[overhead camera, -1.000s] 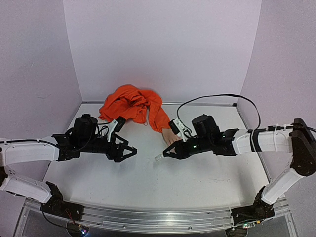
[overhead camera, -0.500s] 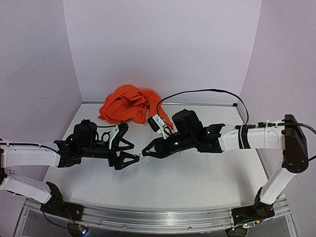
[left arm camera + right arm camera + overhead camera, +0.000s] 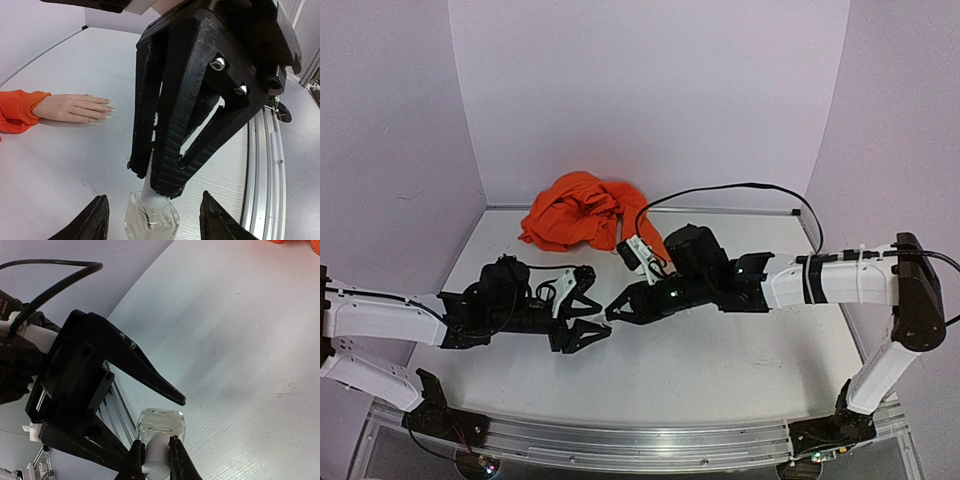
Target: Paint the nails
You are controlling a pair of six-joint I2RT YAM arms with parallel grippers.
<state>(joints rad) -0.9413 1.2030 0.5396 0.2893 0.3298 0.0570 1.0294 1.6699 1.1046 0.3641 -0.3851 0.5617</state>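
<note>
A small clear bottle [image 3: 152,222] with a white cap [image 3: 154,199] is held above the table. My right gripper [image 3: 156,441] is shut on that cap from above. My left gripper [image 3: 155,220] is open, its two fingers flanking the bottle's glass body [image 3: 161,424] with a gap on each side. From above, both grippers meet at mid-table, left gripper [image 3: 596,316] against right gripper [image 3: 614,312]. The mannequin hand [image 3: 72,107] lies flat with its orange sleeve [image 3: 17,111]. Its pale nails [image 3: 106,108] point toward the bottle. In the top view my right arm hides the hand.
A heap of orange cloth [image 3: 582,215] lies at the back of the white table [image 3: 720,350], near the rear wall. The metal rail [image 3: 265,165] of the table's near edge runs just beyond the bottle. A black cable [image 3: 740,187] arcs over my right arm.
My right arm has swung left from the mannequin hand, carrying the bottle by its cap to my left gripper. My left gripper shifted slightly right and its jaws have narrowed around the bottle.
</note>
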